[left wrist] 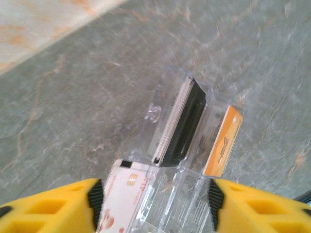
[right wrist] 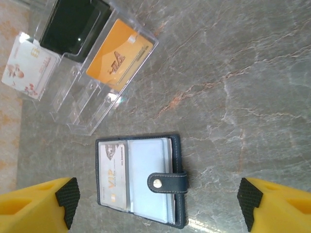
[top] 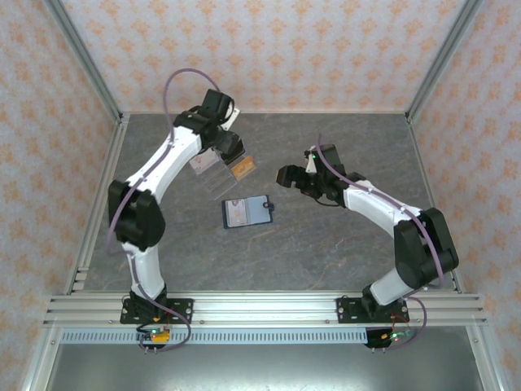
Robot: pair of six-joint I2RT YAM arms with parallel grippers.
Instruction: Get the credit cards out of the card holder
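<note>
Navy card holder open at lower centre, card inside.
Stiff, slick: I'd pinch its edge; left gripper and right gripper gape.

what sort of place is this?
Likely a lab test cell: aluminium mounting rail at the front, patterned wall panels boxing it in, and staged props, a clear stand and card holder.
</note>
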